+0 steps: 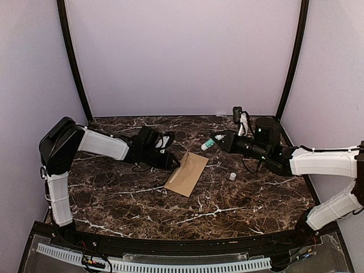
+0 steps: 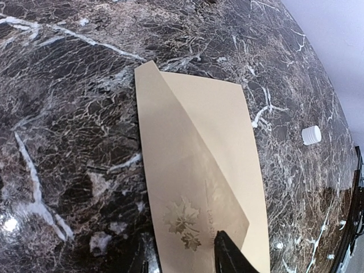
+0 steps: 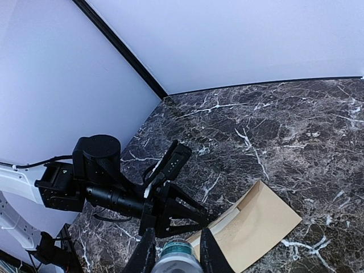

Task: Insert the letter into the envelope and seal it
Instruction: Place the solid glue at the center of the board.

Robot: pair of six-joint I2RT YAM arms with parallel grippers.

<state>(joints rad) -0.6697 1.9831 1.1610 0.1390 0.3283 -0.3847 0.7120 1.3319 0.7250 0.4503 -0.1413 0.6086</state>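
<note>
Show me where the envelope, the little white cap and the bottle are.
envelope [image 1: 186, 173]: top view, middle of its tan face.
white cap [image 2: 311, 135]: left wrist view, its round top.
bottle [image 1: 207, 144]: top view, its white body.

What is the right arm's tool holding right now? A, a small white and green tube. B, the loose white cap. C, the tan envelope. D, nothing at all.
A: the right tool is shut on a small white-and-green tube, while the envelope and the white cap both lie on the table, apart from it.
</note>
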